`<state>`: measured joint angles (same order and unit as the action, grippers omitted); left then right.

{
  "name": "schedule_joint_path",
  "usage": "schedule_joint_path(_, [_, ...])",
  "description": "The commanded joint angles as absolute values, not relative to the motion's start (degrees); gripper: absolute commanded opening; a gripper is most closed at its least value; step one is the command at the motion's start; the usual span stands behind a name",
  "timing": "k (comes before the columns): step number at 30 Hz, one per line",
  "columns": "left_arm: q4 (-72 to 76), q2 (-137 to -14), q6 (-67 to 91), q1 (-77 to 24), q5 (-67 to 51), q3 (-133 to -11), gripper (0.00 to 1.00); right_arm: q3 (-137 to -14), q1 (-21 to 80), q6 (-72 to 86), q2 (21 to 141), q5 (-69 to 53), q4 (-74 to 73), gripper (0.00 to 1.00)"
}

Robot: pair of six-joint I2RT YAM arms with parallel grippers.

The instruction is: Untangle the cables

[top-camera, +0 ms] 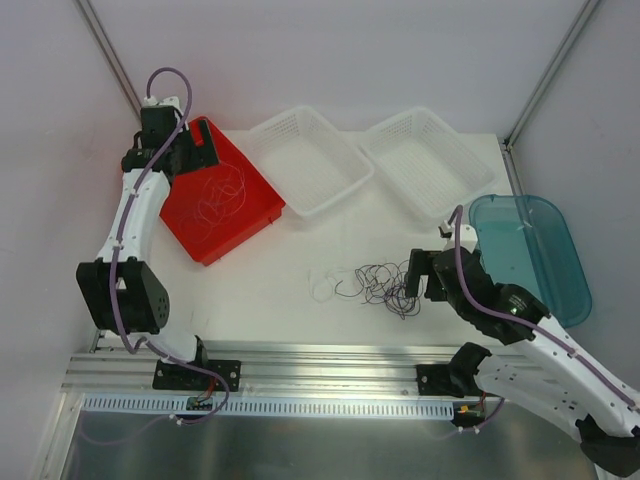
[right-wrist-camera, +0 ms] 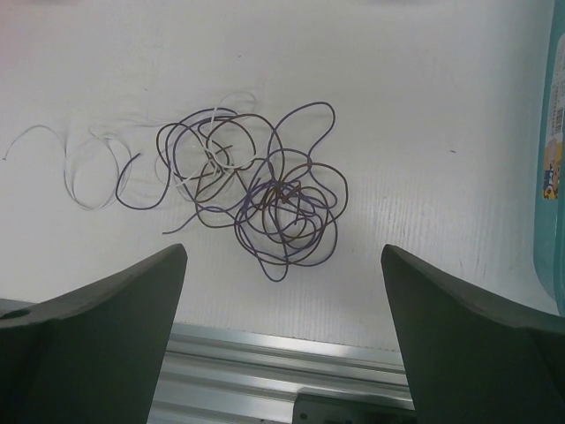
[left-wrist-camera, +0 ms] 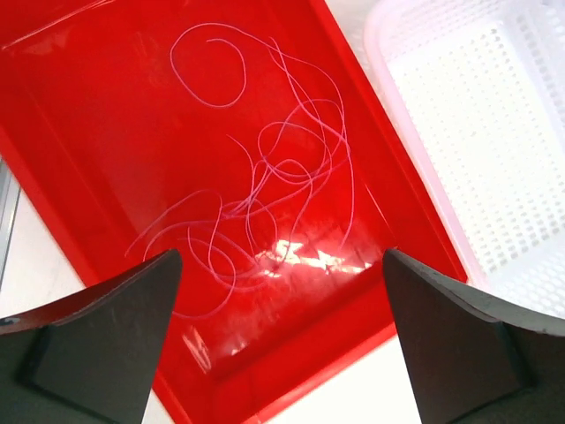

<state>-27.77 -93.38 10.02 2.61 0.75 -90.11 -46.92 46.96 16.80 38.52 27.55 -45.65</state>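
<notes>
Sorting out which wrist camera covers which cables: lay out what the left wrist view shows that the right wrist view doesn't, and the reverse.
Only the left wrist view: a red tray with a thin pink cable lying in loose loops inside it, and a white basket beside the tray.
Only the right wrist view: a tangle of dark and purple cables on the table, a white cable trailing off to its left, a teal bin at the right edge, and a metal rail below.
Both: an open, empty gripper above cables, the left gripper and the right gripper.
</notes>
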Motion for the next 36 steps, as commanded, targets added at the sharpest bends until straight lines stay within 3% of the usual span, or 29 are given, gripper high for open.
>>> schedule_joint_path(1, [-27.07, -83.34, 12.03, 2.55, 1.59, -85.09, 0.99, -48.43, 46.85, 15.47, 39.46, 27.07, -44.03, 0.97])
schedule_joint_path(8, [-27.42, -67.18, 14.15, 0.18, -7.29, -69.36, 0.99, -48.87, 46.85, 13.01, 43.32, 21.46, -40.88, 0.99])
schedule_joint_path(12, [-27.33, -59.69, 13.71, -7.19, -11.25, -57.87, 0.99, -49.66, 47.02, 12.39, 49.46, 17.85, -38.50, 0.99])
schedule_joint_path(18, [-27.33, -52.21, 13.80, -15.29, -14.06, -45.29, 0.99, -52.37, 48.95, 7.58, 59.66, 9.24, -32.97, 0.93])
schedule_joint_path(29, [-26.45, -45.27, 12.66, -15.38, -3.97, -39.29, 0.99, -63.80, 54.23, -2.46, 85.32, -2.80, -20.43, 0.88])
schedule_joint_path(36, [-26.37, -40.17, 13.36, -15.29, 4.13, -38.14, 0.99, -71.63, 55.72, -2.55, 101.58, -5.98, -16.53, 0.78])
